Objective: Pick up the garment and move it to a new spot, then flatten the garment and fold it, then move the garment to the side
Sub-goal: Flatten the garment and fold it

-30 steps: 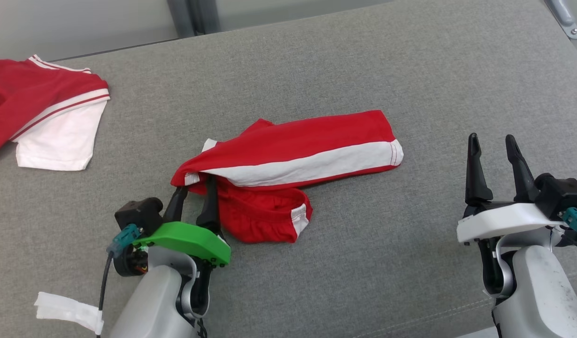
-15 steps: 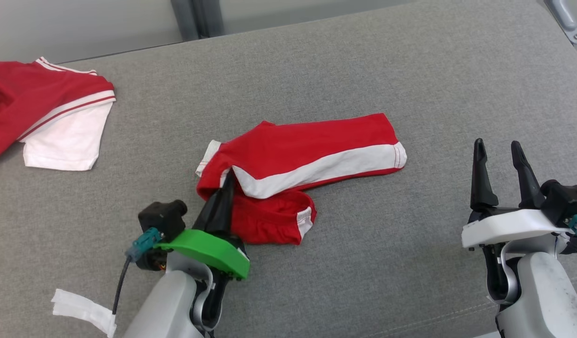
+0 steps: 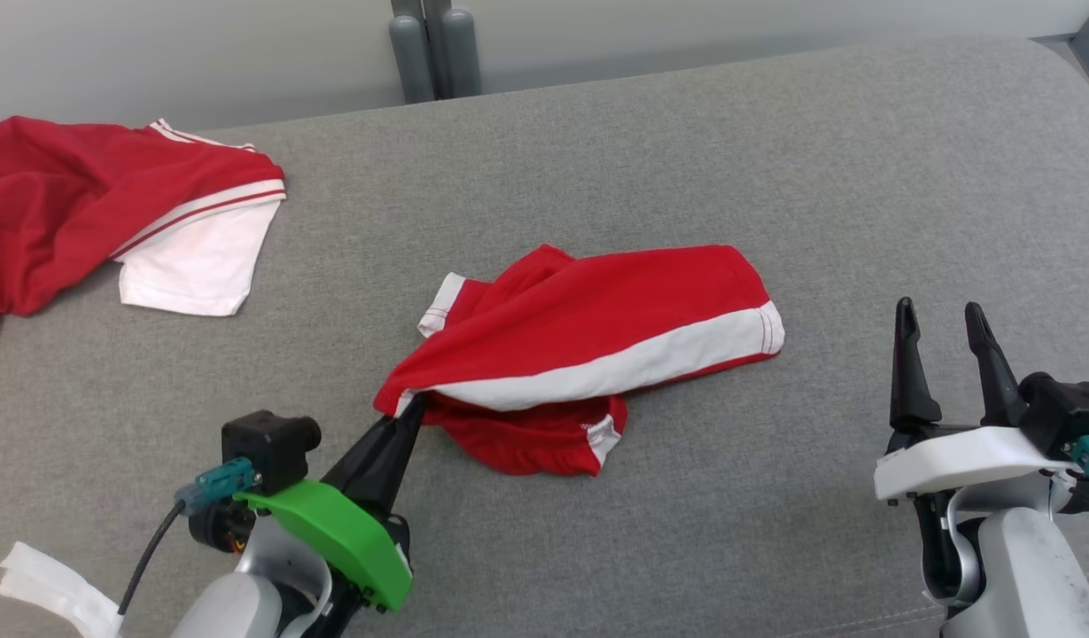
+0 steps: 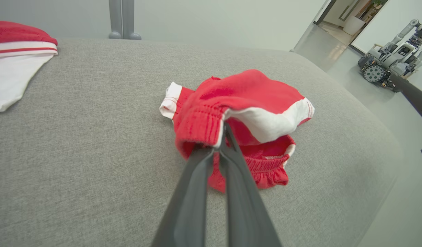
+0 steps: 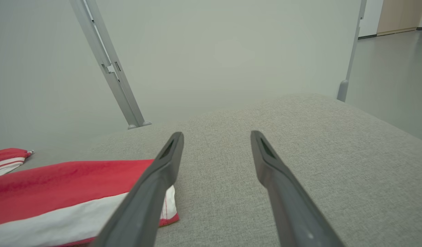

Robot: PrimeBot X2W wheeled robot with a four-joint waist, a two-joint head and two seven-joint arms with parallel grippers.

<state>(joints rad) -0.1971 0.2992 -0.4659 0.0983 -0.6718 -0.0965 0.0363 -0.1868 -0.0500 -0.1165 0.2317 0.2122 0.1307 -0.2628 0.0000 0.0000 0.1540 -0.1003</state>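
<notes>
Where the garment (image 3: 597, 354) lay: middle of the grey cushion (image 3: 774, 177), near-left end raised.
Left gripper (image 3: 413, 406): jaws clamped on the garment's edge, over the cushion's near-left part.
Left wrist view: the pinched part was the ribbed waistband (image 4: 200, 123).
Right gripper (image 3: 939, 308): jaws wide, holding nothing, over the cushion's near-right part.
Head view: second red-and-white garment (image 3: 110, 195) lay at the cushion's far-left corner.
</notes>
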